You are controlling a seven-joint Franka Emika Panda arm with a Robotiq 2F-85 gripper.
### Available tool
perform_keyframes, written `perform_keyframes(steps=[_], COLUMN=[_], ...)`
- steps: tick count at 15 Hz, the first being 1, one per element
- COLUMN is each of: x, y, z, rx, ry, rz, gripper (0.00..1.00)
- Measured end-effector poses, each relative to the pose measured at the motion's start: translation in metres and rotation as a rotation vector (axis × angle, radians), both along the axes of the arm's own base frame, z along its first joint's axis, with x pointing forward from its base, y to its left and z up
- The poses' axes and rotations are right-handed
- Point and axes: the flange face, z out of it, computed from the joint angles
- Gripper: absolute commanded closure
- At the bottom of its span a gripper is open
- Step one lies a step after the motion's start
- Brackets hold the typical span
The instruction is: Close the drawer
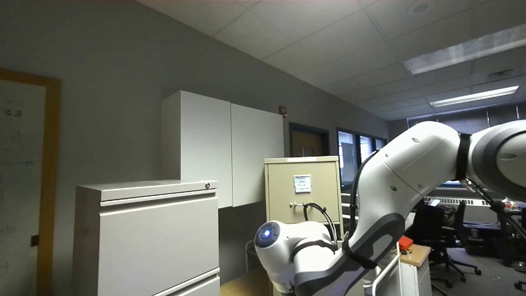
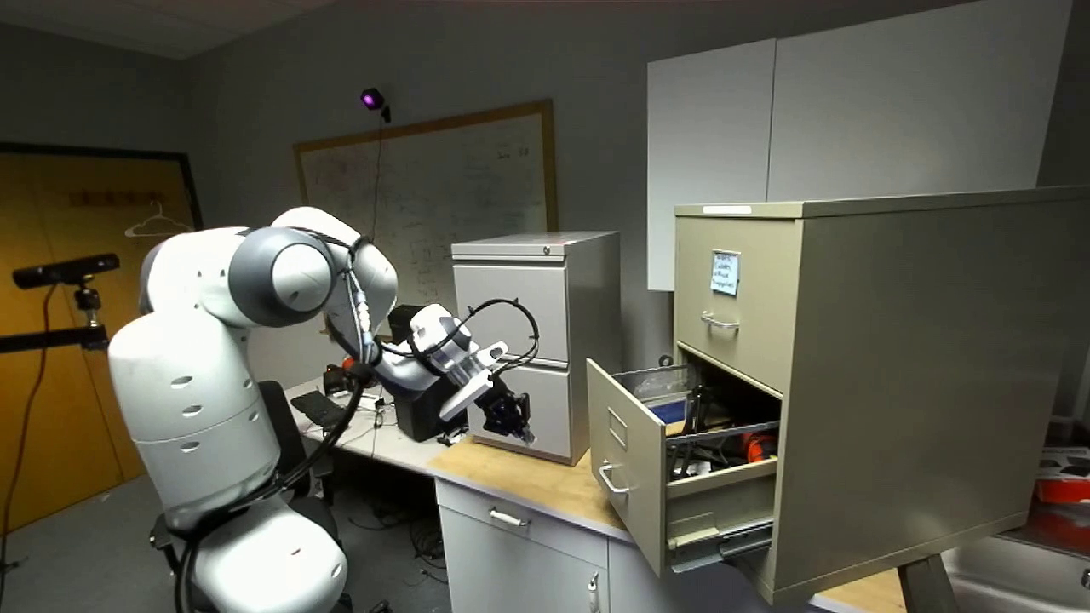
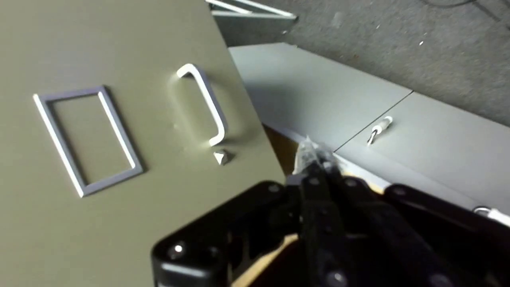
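Note:
The drawer (image 2: pixel 628 502) is the lower beige-tan drawer of the upright filing cabinet (image 2: pixel 903 366). It stands pulled out in an exterior view, with cables and tools inside. Its flat front, with a handle and an empty label frame, fills the left of the wrist view (image 3: pixel 171 191). My gripper (image 2: pixel 528 436) is in front of the drawer front, apart from it. In the wrist view the gripper's fingertips (image 3: pixel 316 155) are together, wrapped in clear material, with nothing seen between them. In an exterior view the arm (image 1: pixel 312 263) hides the lower drawer, and the gripper is out of frame.
A closed upper drawer (image 2: pixel 741 298) with a label sits above. A white-grey cabinet (image 2: pixel 519 311) stands behind the gripper on a wooden counter (image 2: pixel 545 485). Grey base cupboards (image 3: pixel 318 87) with handles lie below. White wall cupboards (image 1: pixel 205 148) hang above.

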Motion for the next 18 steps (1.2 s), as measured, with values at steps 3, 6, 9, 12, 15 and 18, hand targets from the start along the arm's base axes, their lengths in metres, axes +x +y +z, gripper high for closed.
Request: perform_keyframes(steps=[3,6,9,12,15,18], x=[0.020,0.044,0.064,0.082,0.090,0.096], y=[0.002,-0.007,-0.025,-0.050,-0.070,-0.090], z=[0.002,0.008,0.008,0.001,-0.013,-0.021], rx=[-0.090,-0.147,-0.140,-0.123,-0.116,-0.122], ry=[-0.125,-0.246,-0.334,-0.379,-0.415,-0.472], rz=[0.104,0.213,0.246,0.256,0.300,0.349], gripper=[1.00,1.00,1.00,1.00,1.00,1.00])
